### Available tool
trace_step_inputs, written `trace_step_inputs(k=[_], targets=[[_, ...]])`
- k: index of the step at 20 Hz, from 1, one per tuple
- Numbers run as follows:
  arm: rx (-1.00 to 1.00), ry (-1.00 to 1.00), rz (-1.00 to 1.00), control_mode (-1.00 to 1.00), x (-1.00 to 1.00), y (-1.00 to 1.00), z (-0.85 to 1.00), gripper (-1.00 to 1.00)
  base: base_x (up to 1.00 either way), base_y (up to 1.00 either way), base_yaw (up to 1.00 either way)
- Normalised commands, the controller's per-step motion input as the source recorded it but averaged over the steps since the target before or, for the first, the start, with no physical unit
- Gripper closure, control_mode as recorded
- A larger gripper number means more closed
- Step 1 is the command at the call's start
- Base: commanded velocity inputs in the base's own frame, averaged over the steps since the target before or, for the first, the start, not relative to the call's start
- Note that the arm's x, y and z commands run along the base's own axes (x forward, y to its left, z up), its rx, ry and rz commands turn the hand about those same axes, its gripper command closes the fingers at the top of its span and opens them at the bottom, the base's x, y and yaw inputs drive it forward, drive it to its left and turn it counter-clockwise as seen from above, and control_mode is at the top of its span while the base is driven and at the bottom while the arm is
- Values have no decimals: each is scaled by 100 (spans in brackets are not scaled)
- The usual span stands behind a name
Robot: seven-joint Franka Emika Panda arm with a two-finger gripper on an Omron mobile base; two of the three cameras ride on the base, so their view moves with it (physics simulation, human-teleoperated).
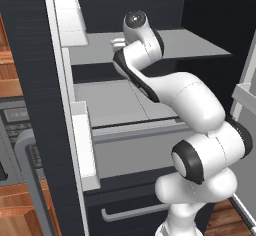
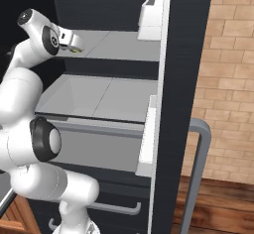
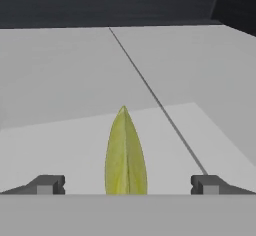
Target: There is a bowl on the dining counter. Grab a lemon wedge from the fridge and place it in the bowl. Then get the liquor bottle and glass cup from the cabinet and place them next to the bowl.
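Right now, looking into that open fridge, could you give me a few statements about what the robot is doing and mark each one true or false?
1. The fridge stands open. True.
2. The gripper is clamped shut on the lemon wedge. False: the fingertips stand wide apart, with the wedge between them and untouched.
3. The lemon wedge lies on a pale grey shelf. True.
4. The wedge is bright red. False: it is yellow-green.
5. The arm reaches toward the bottom drawer. False: the hand is up at the upper shelf.
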Motion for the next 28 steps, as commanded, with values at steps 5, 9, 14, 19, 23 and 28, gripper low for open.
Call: trace_step_inputs(k=[5, 9, 14, 19, 23, 28], targets=[[0, 0, 0, -100, 3, 0, -10, -100, 0, 0, 0], [0, 0, 0, -100, 7, 0, -8, -100, 0, 0, 0], [0, 0, 0, -100, 5, 0, -6, -100, 0, 0, 0], [0, 0, 0, -100, 8, 0, -5, -100, 0, 0, 0], [0, 0, 0, -100, 10, 0, -9, 100, 0, 0, 0], [0, 0, 0, -100, 8, 0, -13, 100, 0, 0, 0]])
